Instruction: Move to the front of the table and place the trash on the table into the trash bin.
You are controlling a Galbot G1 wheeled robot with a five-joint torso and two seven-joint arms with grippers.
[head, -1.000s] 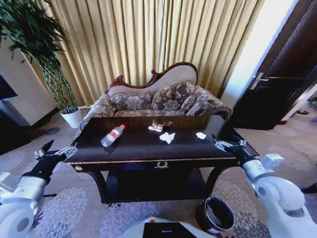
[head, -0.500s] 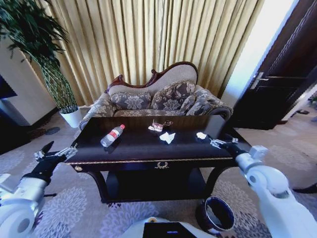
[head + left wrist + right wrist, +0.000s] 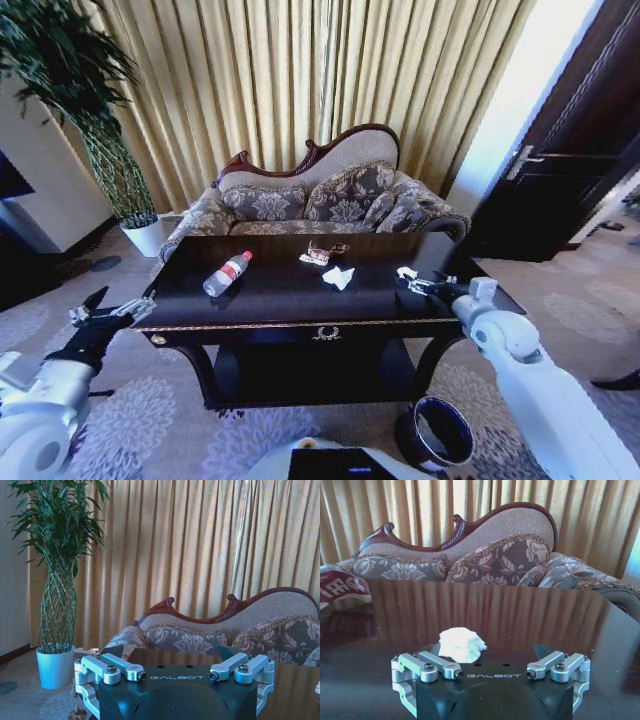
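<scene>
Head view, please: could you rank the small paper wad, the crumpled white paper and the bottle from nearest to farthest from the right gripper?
From the right gripper:
1. Small paper wad, just beyond its fingertips.
2. Crumpled white paper, mid-table.
3. Bottle, on the table's left part.

The trash bin (image 3: pixel 437 432) sits just left of the right arm (image 3: pixel 540 390), its side label out of sight. The counter (image 3: pixel 300 292) hides the sofa's (image 3: pixel 320 200) seat. The right gripper's (image 3: pixel 491 666) body covers the near edge of the small paper (image 3: pixel 461 643) wad. In the right wrist view, the wrapper (image 3: pixel 342 587) is cut by the picture's edge.
</scene>
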